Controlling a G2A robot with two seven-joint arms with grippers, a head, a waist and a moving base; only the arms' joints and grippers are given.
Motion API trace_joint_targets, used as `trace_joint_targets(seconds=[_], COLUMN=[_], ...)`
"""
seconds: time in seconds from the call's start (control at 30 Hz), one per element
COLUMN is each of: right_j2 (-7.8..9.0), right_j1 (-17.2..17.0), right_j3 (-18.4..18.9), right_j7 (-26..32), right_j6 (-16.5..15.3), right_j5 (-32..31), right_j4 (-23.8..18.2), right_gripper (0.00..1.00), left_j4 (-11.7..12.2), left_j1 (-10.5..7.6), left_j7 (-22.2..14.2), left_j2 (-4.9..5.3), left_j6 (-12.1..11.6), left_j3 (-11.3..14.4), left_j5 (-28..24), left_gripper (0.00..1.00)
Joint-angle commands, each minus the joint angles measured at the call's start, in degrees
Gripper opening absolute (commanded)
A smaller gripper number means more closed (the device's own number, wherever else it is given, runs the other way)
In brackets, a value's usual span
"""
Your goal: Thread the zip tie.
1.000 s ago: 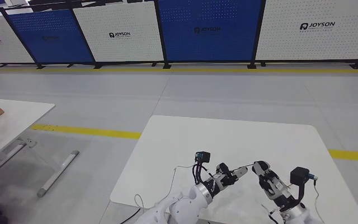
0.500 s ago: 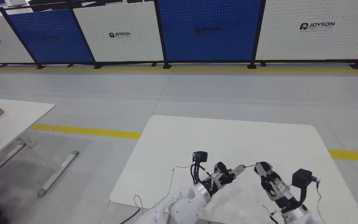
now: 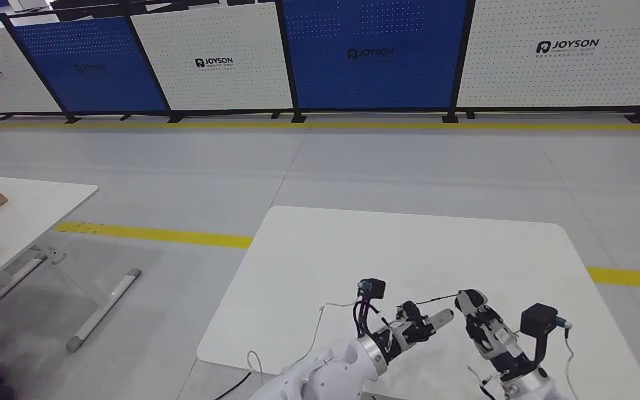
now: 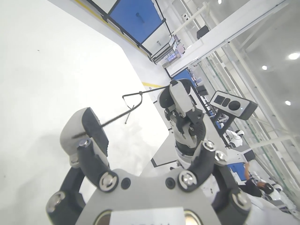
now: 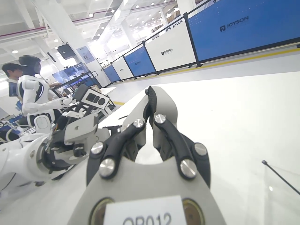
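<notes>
A thin black zip tie spans the gap between my two grippers near the front edge of the white table. In the left wrist view the zip tie forms a small loop, with one strand running to the tip of my right gripper. Its free tail lies against one pad of my left gripper, which stands open. The right gripper is shut on the zip tie's end, fingers pressed together. From above, the left gripper sits just left of the right gripper.
A thin white cable lies near the table's front left edge. A dark thin cable shows close to the right arm. A second white table stands far left, and blue and white panels line the back.
My left arm has shifted to the right and toward the table's front edge, closer to the right gripper. The right gripper has stayed almost still.
</notes>
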Motion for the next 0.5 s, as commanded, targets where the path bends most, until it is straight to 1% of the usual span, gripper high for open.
trace_joint_targets(seconds=[0.0, 0.17, 0.2, 0.3, 0.33, 0.37, 0.4, 0.47], right_j2=[0.01, 0.01, -0.04, -0.28, -0.34, -0.41, -0.48, -0.63], right_j1=[0.0, 0.0, 0.0, 0.2, 0.2, 0.2, 0.2, 0.2], right_j3=[0.0, 0.0, 0.0, 0.1, 0.2, 0.2, 0.3, 0.4], right_j7=[0.0, 0.0, 0.1, 0.7, 0.9, 0.9, 1.0, 1.2], right_j6=[0.0, 0.0, 0.1, -0.4, -0.7, -0.8, -1.0, -1.2], right_j5=[0.0, 0.0, 0.1, 0.4, 0.5, 0.5, 0.5, 0.4], right_j4=[0.0, 0.0, 0.0, 0.0, 0.1, 0.1, 0.1, 0.2], right_gripper=[0.0, 0.0, 0.0, 0.0, 0.0, 0.0, 0.0, 0.0], left_j4=[0.0, 0.1, 0.1, 0.0, 0.0, 0.0, 0.0, 0.3], left_j1=[0.0, -0.01, -0.21, -0.32, -0.39, -0.39, -0.41, -0.61], left_j7=[0.0, -0.3, -0.5, 0.0, 0.3, 0.7, 0.9, 1.0], left_j2=[0.0, -0.02, -0.02, -0.17, -0.23, -0.3, -0.36, -0.45], left_j6=[0.0, 0.0, 0.2, 0.3, 0.2, 0.1, -0.1, -0.2], left_j3=[0.0, 0.1, 0.2, 0.5, 0.5, 0.5, 0.4, 0.4], left_j5=[0.0, 0.1, 0.9, 1.1, 1.1, 0.8, 0.4, 0.3], left_gripper=[1.0, 1.0, 1.0, 1.0, 0.65, 0.22, 0.0, 0.0])
